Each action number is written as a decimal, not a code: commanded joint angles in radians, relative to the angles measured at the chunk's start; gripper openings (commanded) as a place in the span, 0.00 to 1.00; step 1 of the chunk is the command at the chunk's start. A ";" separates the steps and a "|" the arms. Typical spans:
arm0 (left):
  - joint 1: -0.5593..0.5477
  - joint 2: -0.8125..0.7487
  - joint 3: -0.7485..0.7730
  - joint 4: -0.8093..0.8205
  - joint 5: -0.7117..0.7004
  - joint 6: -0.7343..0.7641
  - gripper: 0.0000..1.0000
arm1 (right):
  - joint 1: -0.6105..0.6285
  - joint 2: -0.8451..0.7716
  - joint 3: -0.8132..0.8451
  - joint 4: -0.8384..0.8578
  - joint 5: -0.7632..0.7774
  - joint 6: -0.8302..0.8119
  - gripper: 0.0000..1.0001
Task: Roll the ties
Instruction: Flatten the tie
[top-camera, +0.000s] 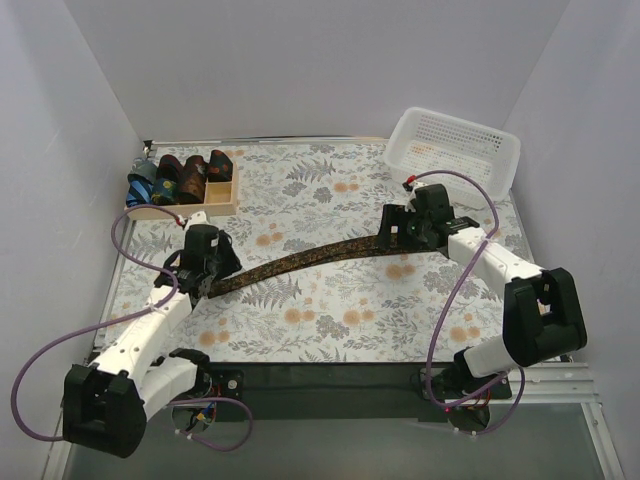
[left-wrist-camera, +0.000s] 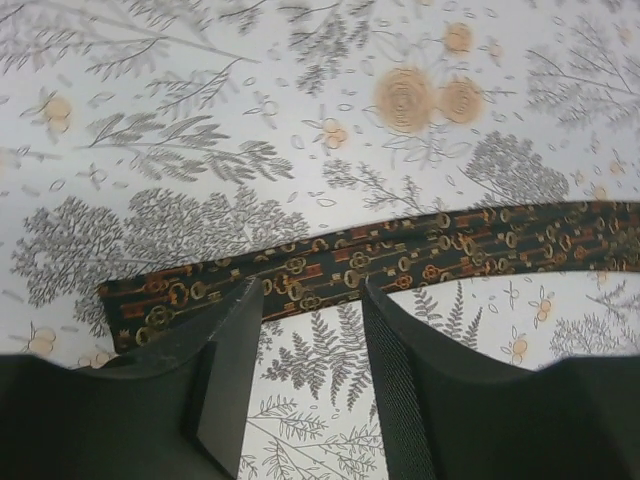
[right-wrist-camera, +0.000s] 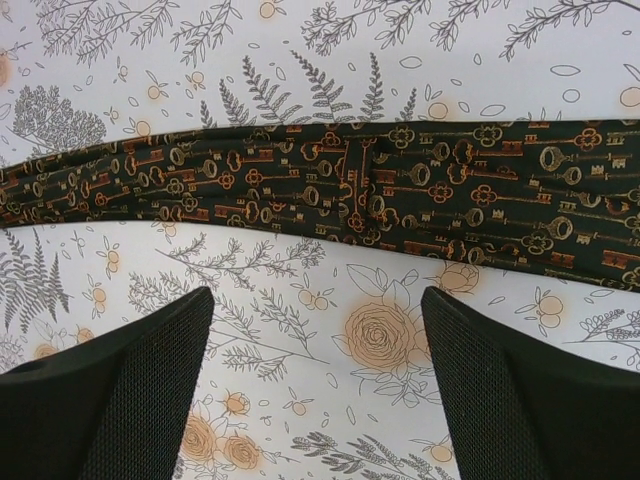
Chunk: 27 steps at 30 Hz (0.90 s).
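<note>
Starting at the far left of the overhead view, a shallow wooden tray (top-camera: 215, 208) sits at the back corner of the floral-printed tablecloth (top-camera: 330, 320). It holds a row of rolled fabric ties (top-camera: 185, 178) in blue, maroon and dark patterns, packed side by side.

Nearer and slightly to the right, the left gripper (top-camera: 208, 272) (left-wrist-camera: 310, 290) hangs low over the narrow end of a long dark brown-black necktie (top-camera: 300, 260) (left-wrist-camera: 450, 245) (right-wrist-camera: 250, 180) printed with small gold and orange keys. In the left wrist view its two black fingers (left-wrist-camera: 225, 380) stand a modest way apart, with tablecloth showing in the gap. The left fingertip overlaps the necktie's near edge close to the cut end, though whether it touches cannot be told. Nothing is pinched between the fingers.

The necktie lies flat and unrolled. It runs in a shallow arc from that gripper up and rightward across the middle of the table, widening as it goes.

At the broad end, the right gripper (top-camera: 395, 230) (right-wrist-camera: 318, 300) hovers with its fingers spread wide. The tips stop short of the necktie's near edge, with bare tablecloth between, and it holds nothing.

Farther right and back, beyond this gripper, a white plastic mesh basket (top-camera: 445, 168) stands at the table's far right corner.
</note>
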 joint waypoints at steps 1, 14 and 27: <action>0.050 -0.017 -0.020 -0.078 -0.029 -0.146 0.40 | -0.024 0.019 0.015 0.063 -0.032 0.027 0.76; 0.164 0.098 -0.092 0.073 0.017 -0.152 0.30 | -0.102 0.175 0.044 0.141 0.015 0.099 0.66; 0.184 0.369 0.003 0.153 0.083 0.007 0.29 | -0.289 0.267 -0.002 0.135 0.081 0.165 0.66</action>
